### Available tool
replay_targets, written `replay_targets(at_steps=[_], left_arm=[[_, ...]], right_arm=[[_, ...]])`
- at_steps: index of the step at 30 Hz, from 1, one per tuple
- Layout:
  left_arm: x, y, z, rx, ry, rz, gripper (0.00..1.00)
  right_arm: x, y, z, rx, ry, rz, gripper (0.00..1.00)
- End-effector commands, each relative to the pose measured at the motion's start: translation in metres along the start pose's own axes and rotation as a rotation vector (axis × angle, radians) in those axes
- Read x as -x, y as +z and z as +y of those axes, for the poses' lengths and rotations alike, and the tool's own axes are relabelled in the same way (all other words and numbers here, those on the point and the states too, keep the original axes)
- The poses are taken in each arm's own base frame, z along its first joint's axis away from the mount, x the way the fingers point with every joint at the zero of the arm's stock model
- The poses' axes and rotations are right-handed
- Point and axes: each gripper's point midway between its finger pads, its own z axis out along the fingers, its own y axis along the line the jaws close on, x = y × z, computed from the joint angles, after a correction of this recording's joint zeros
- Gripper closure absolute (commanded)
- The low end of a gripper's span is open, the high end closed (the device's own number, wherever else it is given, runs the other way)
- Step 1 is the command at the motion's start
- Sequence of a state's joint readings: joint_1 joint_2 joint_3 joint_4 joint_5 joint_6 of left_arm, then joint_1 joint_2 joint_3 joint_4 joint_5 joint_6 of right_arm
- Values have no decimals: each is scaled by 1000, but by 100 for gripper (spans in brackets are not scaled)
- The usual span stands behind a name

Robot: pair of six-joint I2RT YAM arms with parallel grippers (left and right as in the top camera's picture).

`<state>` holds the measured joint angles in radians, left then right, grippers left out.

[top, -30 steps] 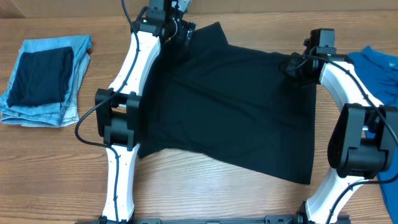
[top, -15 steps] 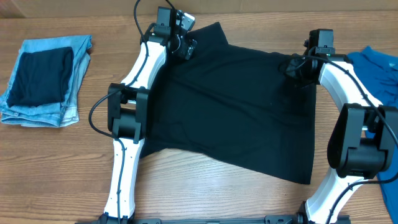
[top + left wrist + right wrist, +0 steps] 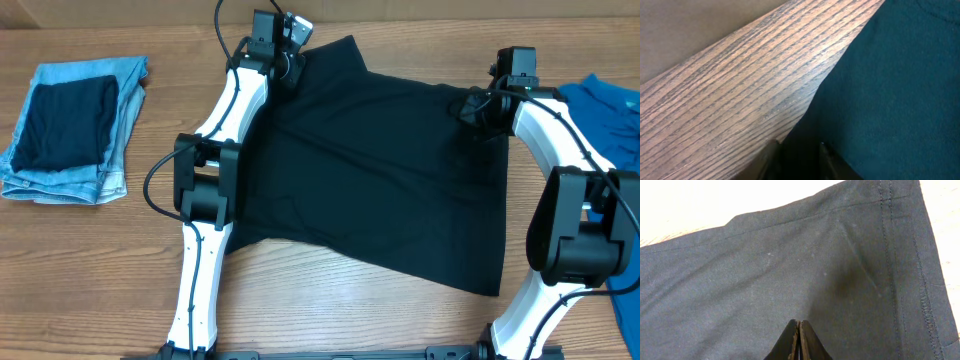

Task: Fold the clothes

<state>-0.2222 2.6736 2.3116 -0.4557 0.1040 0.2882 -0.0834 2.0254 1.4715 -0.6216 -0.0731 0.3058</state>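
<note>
— Largest items first?
— Bench (image 3: 400,310), wood. Black T-shirt (image 3: 380,180), spread flat at its centre.
— End effectors?
— Left end effector (image 3: 799,152): far left shirt corner, fingers either side of the cloth edge; whether clamped, cannot tell. Right end effector (image 3: 799,330): far right corner, fingers closed together over cloth.

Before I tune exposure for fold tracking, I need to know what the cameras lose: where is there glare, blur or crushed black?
Right wrist view: table blown out to white, T-shirt lifted to grey, stitching sharp. Left wrist view: wood grain crisp, left tool dark and soft at the bottom edge. Overhead view: even light, no glare, T-shirt nearly featureless black.
</note>
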Motion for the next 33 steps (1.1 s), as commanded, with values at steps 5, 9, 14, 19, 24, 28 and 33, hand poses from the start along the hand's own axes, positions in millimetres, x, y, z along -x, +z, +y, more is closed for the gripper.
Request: replay_targets(at_steps=[5,9,14,19,24,28,33], left_arm=[[-19,8,33,114,-108,34,80],[-25,3,67,168,-258,14,80],[-37,-3,100,205,-364,11,67],[-39,-4,106,212,-371,9,60],[-26,-10,106,212,-363,-13,51],[13,-47,102,198,-351,-19,32],[86,-169,84,68,-495,-84,14]], right_arm=[[1,-1,1,-10,-12,-5,96],[0,-1,-1,-20,-26,1,96],[-1,-1,-1,-21,-26,3,96],[-1,-1,-1,-21,-28,2,96],[4,-1,-7,-53,-64,-20,96],[4,-4,-6,-53,-76,-17,96],[19,-56,5,-42,-76,-44,96]])
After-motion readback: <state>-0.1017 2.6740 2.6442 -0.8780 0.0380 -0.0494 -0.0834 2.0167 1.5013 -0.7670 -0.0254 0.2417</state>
